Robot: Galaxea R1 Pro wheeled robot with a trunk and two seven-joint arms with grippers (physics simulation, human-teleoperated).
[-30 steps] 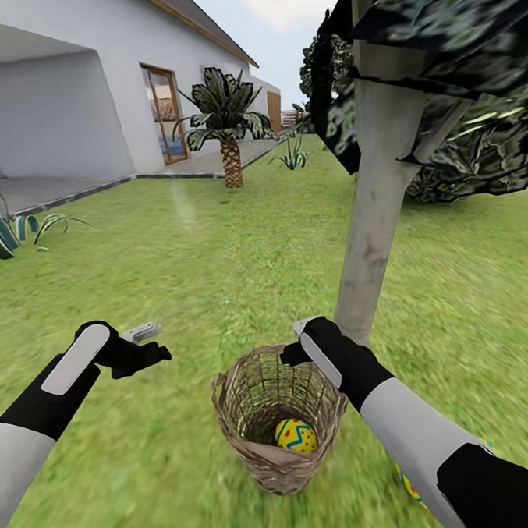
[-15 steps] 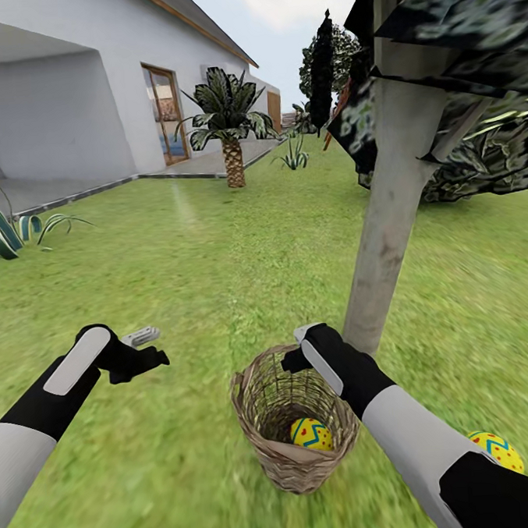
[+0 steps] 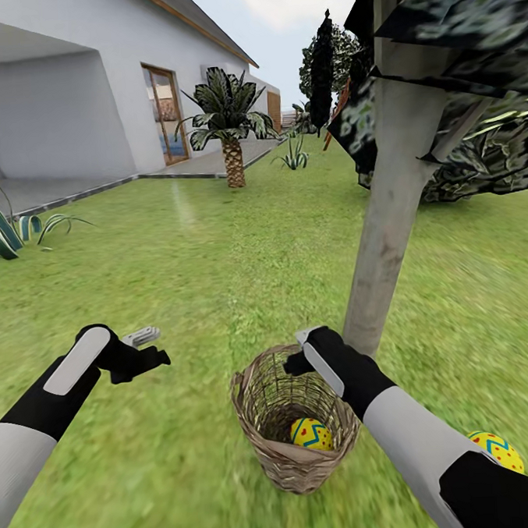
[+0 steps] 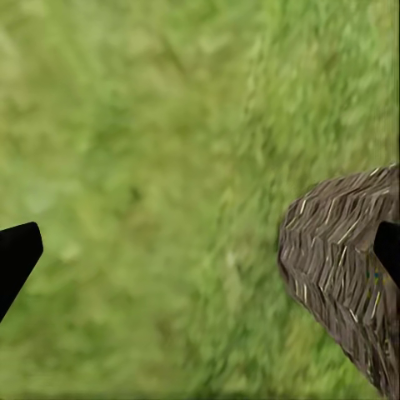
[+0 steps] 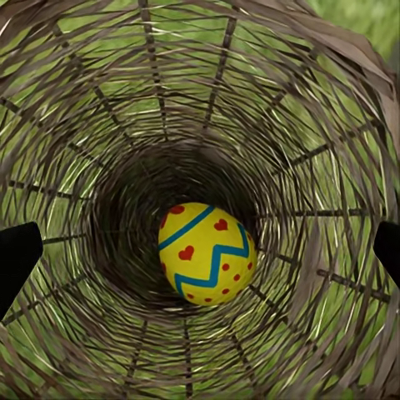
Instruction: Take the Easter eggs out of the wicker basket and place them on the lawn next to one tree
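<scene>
Easter egg [image 5: 206, 253] lies at bottom of wicker basket [image 3: 263, 444], lower centre of frame, beside tree [image 3: 387, 233]. Right pincer [image 3: 302, 352] hovers over rim, jaws spread, empty. Risk: deep narrow weave snags fingers, tips basket, egg rolls.

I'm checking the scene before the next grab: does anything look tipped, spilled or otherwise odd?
Nothing stands out. The wicker basket stands upright on the lawn by the tree, with one egg intact at its bottom. Another egg lies on the grass behind the right arm.
</scene>
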